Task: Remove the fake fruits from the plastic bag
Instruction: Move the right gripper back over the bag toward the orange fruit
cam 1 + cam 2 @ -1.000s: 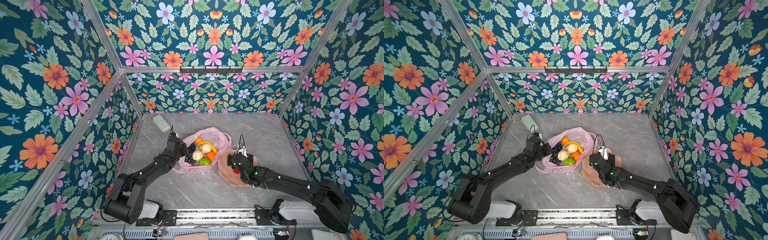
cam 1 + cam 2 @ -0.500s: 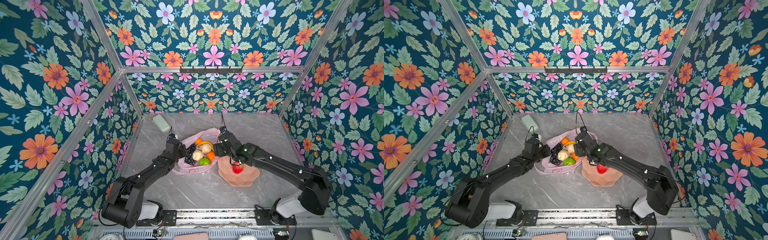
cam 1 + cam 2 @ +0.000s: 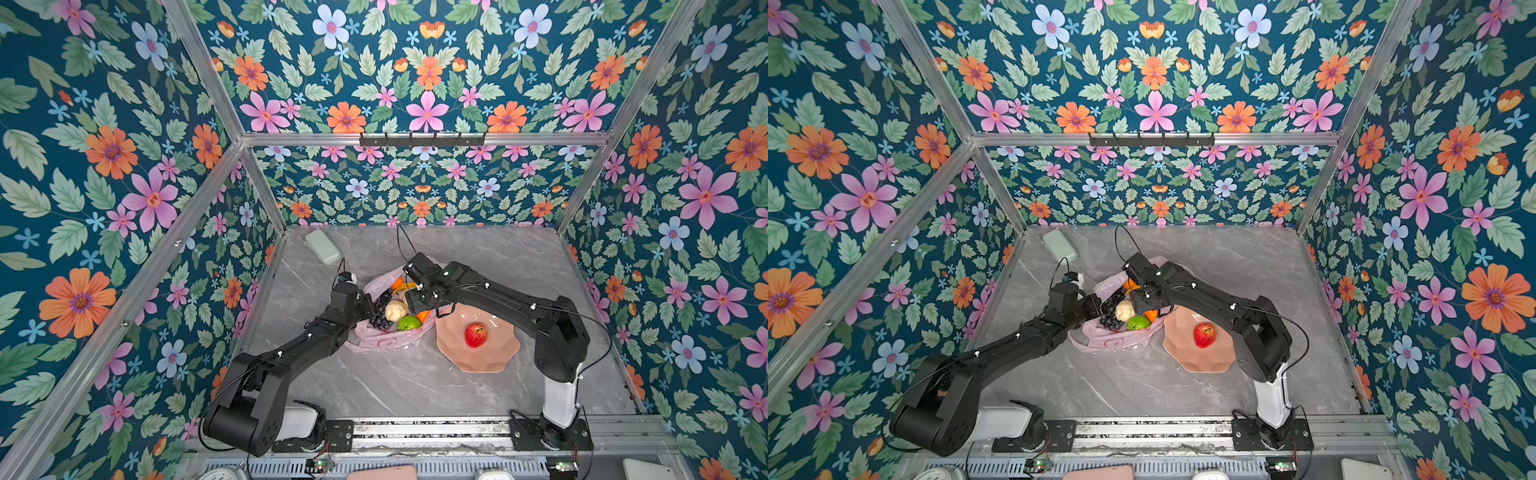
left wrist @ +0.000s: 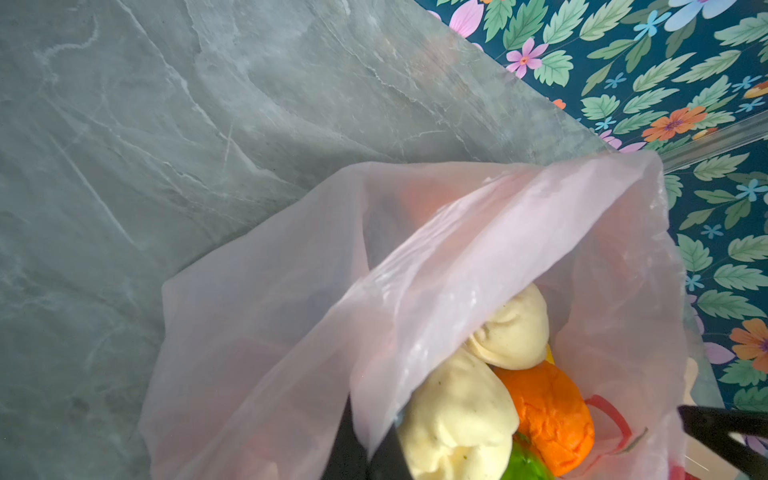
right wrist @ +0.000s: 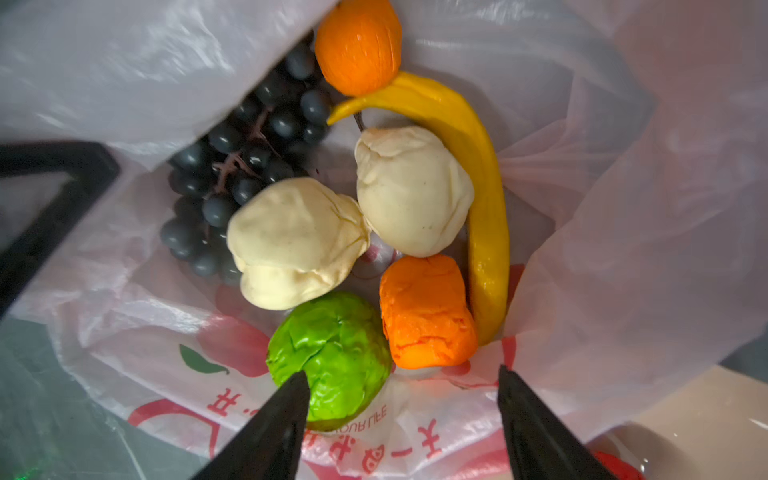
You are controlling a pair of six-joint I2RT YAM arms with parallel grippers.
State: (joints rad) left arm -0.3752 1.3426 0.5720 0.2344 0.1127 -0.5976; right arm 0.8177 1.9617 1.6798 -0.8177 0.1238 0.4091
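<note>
Right end effector (image 5: 403, 372), spread, moved from bowl (image 3: 478, 362) over plastic bag (image 3: 382, 341) (left end effector (image 3: 368, 301) clamps its rim)

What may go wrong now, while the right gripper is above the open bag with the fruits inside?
1. The right gripper hangs open over the bumpy green fruit and an orange, which lie close together; closing may pinch both or push one aside.
2. The left gripper pinches only thin film of the plastic bag; if it slips, the mouth may fold shut.
</note>
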